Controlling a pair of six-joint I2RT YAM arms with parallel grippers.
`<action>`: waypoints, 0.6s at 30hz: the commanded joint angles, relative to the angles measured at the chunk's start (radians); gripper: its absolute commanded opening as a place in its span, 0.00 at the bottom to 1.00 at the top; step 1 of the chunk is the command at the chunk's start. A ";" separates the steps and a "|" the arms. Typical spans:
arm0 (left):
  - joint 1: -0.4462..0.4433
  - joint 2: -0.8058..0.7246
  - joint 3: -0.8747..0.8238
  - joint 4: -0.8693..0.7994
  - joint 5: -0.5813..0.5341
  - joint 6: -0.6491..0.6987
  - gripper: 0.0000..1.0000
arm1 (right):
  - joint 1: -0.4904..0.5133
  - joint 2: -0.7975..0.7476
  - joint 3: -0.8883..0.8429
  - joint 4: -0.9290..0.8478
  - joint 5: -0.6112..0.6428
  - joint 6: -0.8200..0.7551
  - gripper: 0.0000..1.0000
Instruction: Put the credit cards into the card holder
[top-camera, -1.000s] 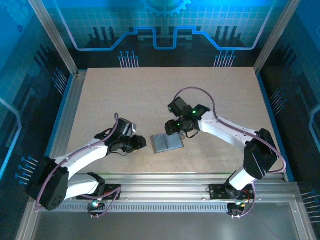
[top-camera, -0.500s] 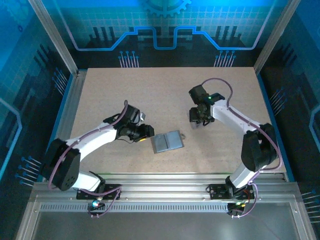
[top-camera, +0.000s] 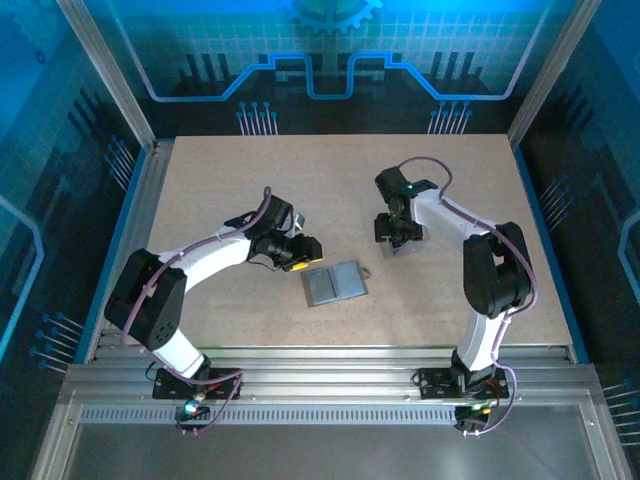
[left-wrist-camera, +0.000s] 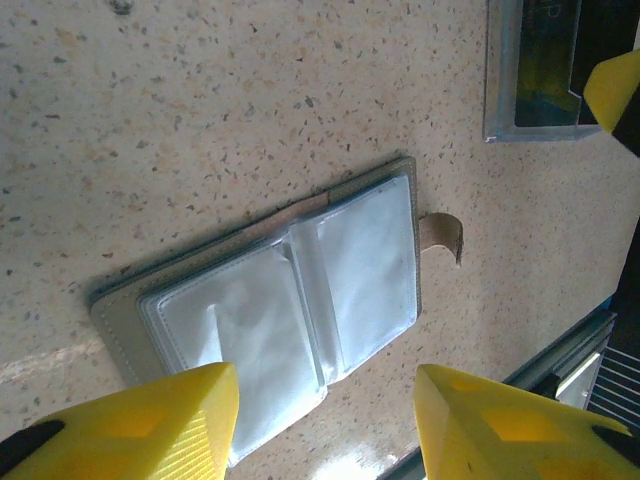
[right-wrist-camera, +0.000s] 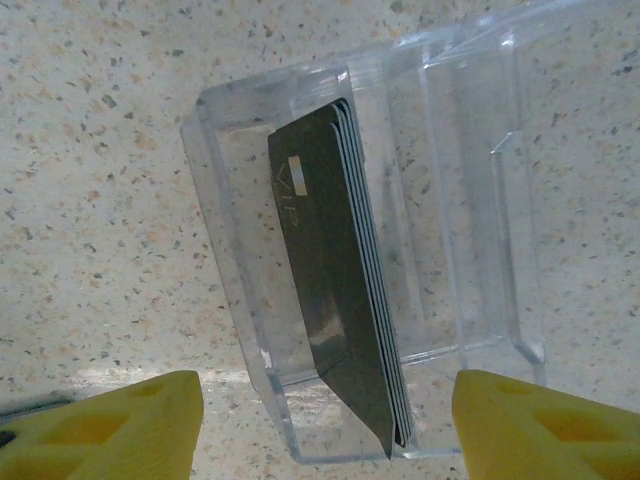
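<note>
From above, the holder (top-camera: 335, 284) lies open on the table (top-camera: 220, 180). My left gripper (top-camera: 305, 254) hangs just off its far left corner, and my right gripper (top-camera: 392, 238) sits well off to its far right. On the left wrist, the holder is spread flat, clear sleeves (left-wrist-camera: 365, 260) up, and my yellow fingers (left-wrist-camera: 150, 420) are moderately apart with nothing between them. On the right wrist, the jaws are wide and empty over the clear box (right-wrist-camera: 470, 200), away from the holder. The cards (right-wrist-camera: 335, 270) stand on edge inside it, black one facing me.
</note>
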 joint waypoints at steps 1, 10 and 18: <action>0.006 0.017 0.038 -0.001 0.035 -0.019 0.51 | -0.014 0.016 0.024 -0.004 -0.031 -0.021 0.68; 0.006 0.034 0.028 0.014 0.032 -0.027 0.51 | -0.010 0.054 0.026 0.009 -0.126 -0.041 0.64; 0.006 0.057 0.029 0.020 0.035 -0.027 0.51 | 0.028 0.079 0.031 0.023 -0.163 -0.071 0.55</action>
